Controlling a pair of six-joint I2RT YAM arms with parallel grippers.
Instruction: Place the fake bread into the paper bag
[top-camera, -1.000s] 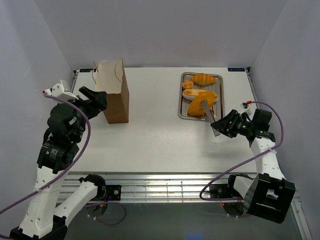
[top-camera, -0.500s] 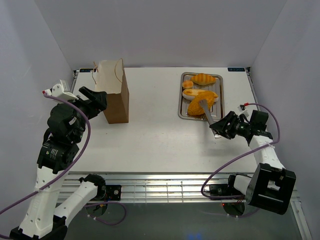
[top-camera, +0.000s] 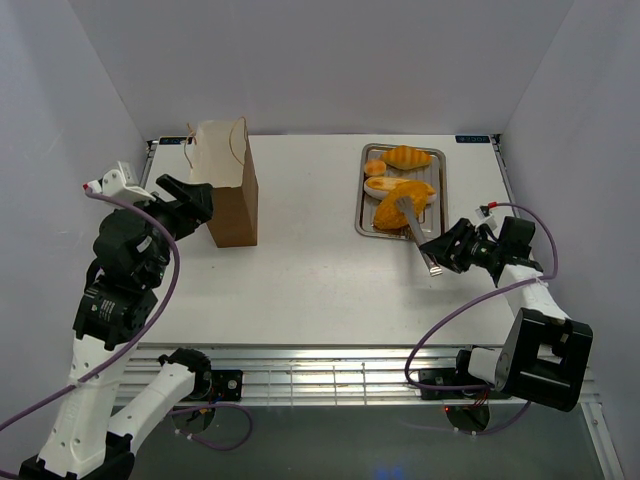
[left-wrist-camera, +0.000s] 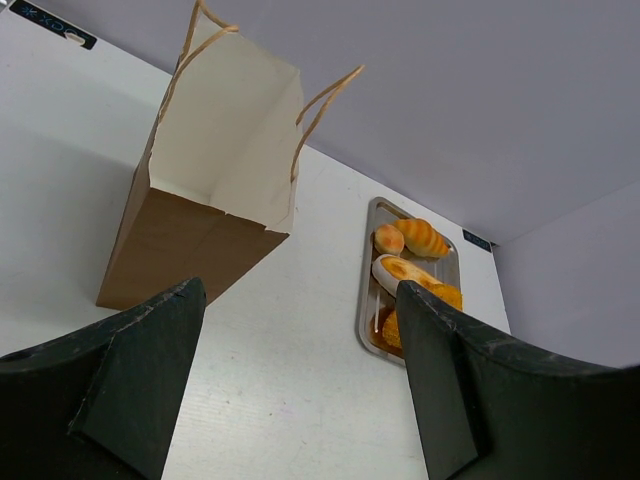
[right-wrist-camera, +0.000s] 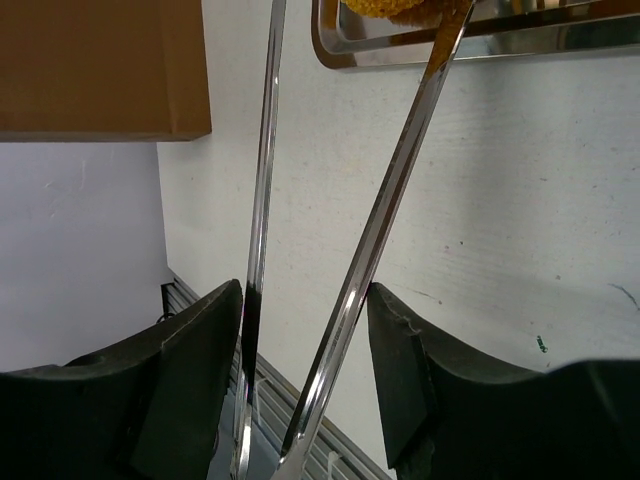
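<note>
Golden-orange toy loaves are seen on the flat steel tray, well apart from the brown paper bag. Silver tongs are clasped by the right gripper; the left gripper is held agape.

Stock of my own body: left arm and right arm have white shells, black joint housings and a purple cable looping along each. Left gripper, right gripper: my fingers are matte black, broad, faceted wedges. Small white block, red-tipped, at my left wrist. Right base black, boxy.
</note>
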